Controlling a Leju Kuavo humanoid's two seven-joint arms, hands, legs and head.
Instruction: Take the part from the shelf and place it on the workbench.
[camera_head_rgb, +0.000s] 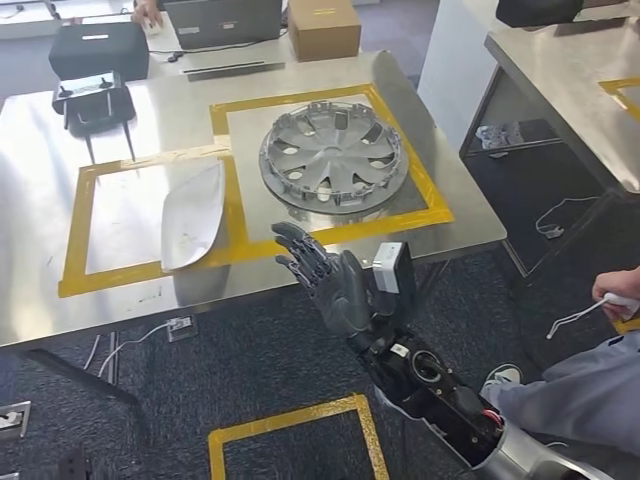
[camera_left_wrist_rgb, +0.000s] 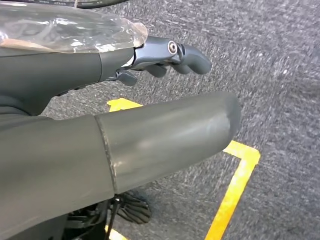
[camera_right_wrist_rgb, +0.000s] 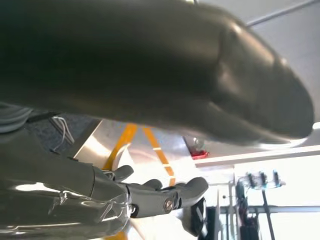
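Note:
A silver wheel cover (camera_head_rgb: 333, 154) lies flat in the right yellow-taped box on the steel workbench (camera_head_rgb: 45, 190). A white curved shell part (camera_head_rgb: 194, 214) rests in the left taped box, its tip over the tape. My right hand (camera_head_rgb: 332, 280) hovers just in front of the workbench's near edge, below the wheel cover, fingers stretched out and apart, holding nothing. The right wrist view has that same right hand (camera_right_wrist_rgb: 166, 197) empty, with the workbench beyond it. My left hand (camera_left_wrist_rgb: 158, 130) hangs over the grey carpet, fingers out and empty.
At the workbench's back stand a black case (camera_head_rgb: 98, 50), a small black stand (camera_head_rgb: 94, 100), a laptop (camera_head_rgb: 223, 20) and a cardboard box (camera_head_rgb: 324, 28). A second table (camera_head_rgb: 573, 80) is at the right. A person (camera_head_rgb: 596, 390) holds a small white device with a strap there. Yellow floor tape (camera_head_rgb: 294, 425) lies below.

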